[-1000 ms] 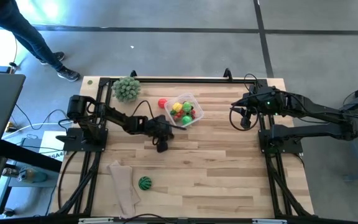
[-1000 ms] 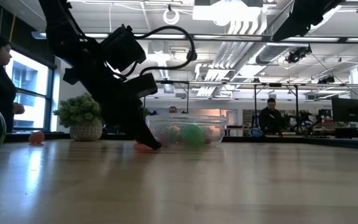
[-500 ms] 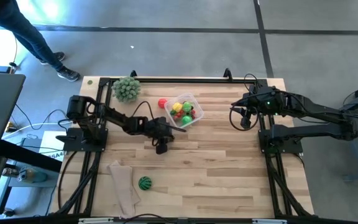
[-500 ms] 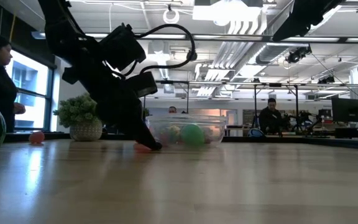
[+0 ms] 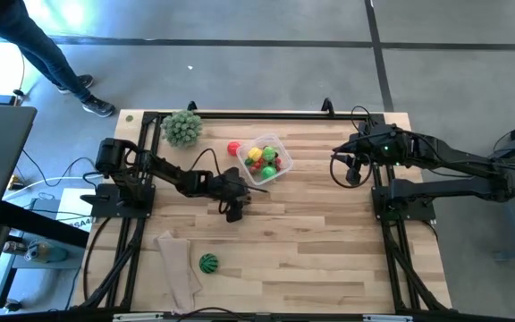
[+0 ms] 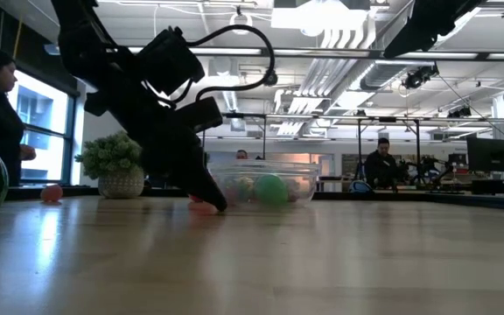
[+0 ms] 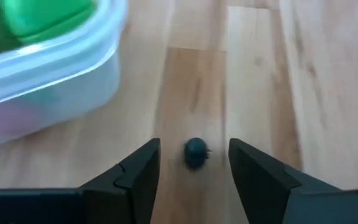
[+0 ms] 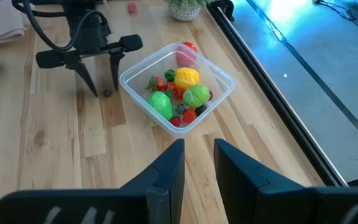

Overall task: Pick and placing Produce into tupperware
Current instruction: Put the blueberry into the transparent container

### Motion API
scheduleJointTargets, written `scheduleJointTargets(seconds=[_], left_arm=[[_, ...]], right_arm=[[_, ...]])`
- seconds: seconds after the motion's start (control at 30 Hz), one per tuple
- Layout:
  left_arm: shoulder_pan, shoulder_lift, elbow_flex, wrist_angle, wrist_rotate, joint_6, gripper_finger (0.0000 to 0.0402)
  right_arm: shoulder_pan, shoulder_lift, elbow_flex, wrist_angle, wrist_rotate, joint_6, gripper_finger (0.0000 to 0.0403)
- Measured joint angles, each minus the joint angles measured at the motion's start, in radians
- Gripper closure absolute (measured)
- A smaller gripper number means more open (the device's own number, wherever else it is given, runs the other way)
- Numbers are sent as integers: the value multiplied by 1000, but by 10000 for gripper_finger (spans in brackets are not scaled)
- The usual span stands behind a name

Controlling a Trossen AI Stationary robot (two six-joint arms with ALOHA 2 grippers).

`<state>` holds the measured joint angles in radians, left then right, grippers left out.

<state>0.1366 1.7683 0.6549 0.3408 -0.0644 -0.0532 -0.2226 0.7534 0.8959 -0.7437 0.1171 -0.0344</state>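
While the watermelon ball point(image 5: 207, 263) lies near the beige cloth point(image 5: 178, 268) on the bench point(image 5: 329, 241), the left claw point(image 7: 193, 163) stands spread, fingertips down astride a tiny dark berry point(image 7: 196, 152), not touching it. Just beside it sits the tupperware point(image 5: 265, 159), holding red, green and yellow produce point(image 8: 180, 93). Farther right, the right claw point(image 8: 197, 155) hovers, narrowly parted, holding nothing.

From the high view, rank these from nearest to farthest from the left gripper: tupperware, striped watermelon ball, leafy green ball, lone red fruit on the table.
1. tupperware, just beyond the left gripper, toward the table's far edge.
2. lone red fruit, left of the tupperware.
3. striped watermelon ball, near the front edge, clearly farther than the red fruit.
4. leafy green ball, far left corner.
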Motion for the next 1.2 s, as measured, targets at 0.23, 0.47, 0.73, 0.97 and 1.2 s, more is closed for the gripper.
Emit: scheduleJointTargets(seconds=[0.23,0.47,0.73,0.97,1.2], left_arm=[[1,0,0,-1,-8,-1,233],[0,44,1,42,1,-7,253],[0,57,2,60,-5,-23,266],[0,56,4,32,-4,-23,275],[1,57,4,15,4,-31,276]], right_arm=[[0,0,0,0,0,0,327],[0,0,0,0,0,0,327],[0,0,0,0,0,0,327],[0,0,0,0,0,0,327],[0,0,0,0,0,0,327]])
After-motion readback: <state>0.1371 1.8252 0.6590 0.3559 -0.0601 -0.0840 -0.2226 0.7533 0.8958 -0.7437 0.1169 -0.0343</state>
